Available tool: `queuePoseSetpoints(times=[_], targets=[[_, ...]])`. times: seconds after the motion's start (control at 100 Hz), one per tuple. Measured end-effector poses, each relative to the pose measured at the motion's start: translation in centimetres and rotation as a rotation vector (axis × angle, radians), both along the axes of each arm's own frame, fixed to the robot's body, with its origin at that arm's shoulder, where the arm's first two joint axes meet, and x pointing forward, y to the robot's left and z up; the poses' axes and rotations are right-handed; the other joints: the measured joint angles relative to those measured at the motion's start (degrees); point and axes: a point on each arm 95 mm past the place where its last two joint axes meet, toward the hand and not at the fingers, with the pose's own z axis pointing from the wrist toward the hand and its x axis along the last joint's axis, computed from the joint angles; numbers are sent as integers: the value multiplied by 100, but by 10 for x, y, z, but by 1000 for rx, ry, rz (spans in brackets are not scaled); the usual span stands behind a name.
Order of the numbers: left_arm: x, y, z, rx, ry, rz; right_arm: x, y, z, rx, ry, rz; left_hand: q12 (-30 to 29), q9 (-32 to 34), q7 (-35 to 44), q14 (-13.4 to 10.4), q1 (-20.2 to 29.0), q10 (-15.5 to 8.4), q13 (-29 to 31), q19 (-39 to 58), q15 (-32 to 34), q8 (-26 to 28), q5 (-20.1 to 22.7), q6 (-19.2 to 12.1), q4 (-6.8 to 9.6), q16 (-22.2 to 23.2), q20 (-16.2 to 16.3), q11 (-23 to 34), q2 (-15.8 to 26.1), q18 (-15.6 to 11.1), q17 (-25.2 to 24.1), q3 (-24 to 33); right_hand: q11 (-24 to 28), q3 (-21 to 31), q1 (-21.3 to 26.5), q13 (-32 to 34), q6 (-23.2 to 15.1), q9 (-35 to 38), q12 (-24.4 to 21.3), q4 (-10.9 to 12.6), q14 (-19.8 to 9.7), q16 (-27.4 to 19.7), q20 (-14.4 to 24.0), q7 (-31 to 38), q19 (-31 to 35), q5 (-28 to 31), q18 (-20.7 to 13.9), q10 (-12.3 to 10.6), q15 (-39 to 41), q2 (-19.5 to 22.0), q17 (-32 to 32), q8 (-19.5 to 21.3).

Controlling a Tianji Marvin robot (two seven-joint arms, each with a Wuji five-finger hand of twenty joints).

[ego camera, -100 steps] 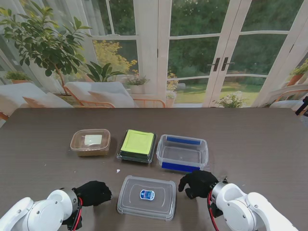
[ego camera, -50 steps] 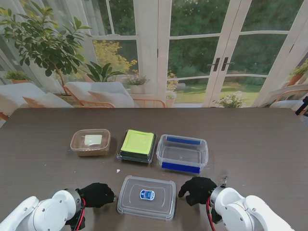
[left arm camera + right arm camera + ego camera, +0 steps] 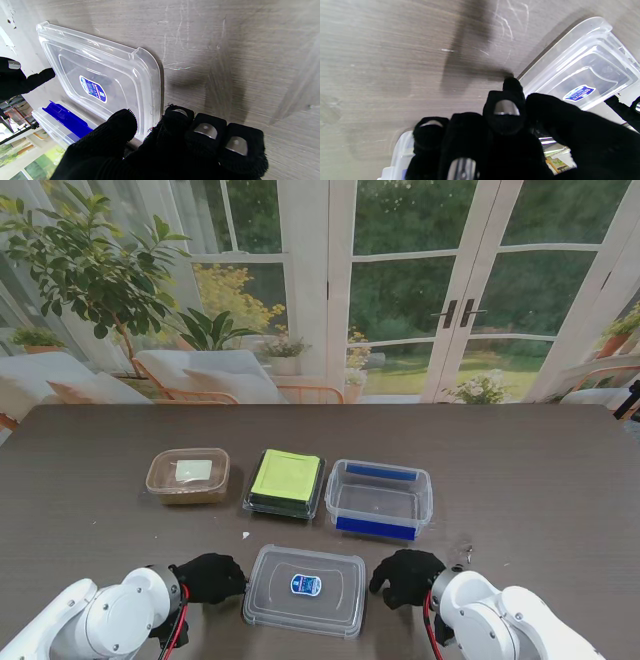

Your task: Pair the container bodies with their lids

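**Two black hands at the ends of a clear lid**

The left hand (image 3: 212,577) sits at the left short edge of the clear lid (image 3: 305,589), fingers curled but not gripping; its thumb reaches over the rim in the left wrist view. The right hand (image 3: 405,576) sits at the right short edge, fingers bent, holding nothing. The lid lies flat, near me, its long side running left to right. Bare table (image 3: 540,480) spreads wide on both sides. Farther from me stand a brown box (image 3: 187,475), a green-topped box (image 3: 285,483) and a clear box with blue clips (image 3: 379,498).
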Motion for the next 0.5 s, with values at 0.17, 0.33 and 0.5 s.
queuePoseSetpoints(times=[0.17,0.33,0.5], targets=[[4,-6,-2,-16,-9,-6,1,3,-1,3,-5,-3,0,0,5,0,2,0,0,0,0,0,0,78,0,0,-1,-4,0,0,-32,-49,1,1,0,0,2,0,-3,0,-1,0,1,79,1,85,-44,-2,0,1,0,2],[5,-11,-3,-27,-7,-13,3,6,-1,8,-3,-9,0,0,7,0,4,0,-2,0,0,-1,1,206,0,0,-2,-11,1,0,-41,-50,1,1,0,0,2,0,-4,0,-9,0,1,141,1,97,-45,-4,0,3,0,46],[6,-13,-4,-37,-6,-12,5,8,-1,15,3,-19,0,1,7,0,4,15,-2,0,0,-1,1,344,0,0,-2,-14,1,1,-45,-111,2,1,0,0,58,1,-5,0,-14,1,1,308,1,131,-47,-10,0,77,0,116]])
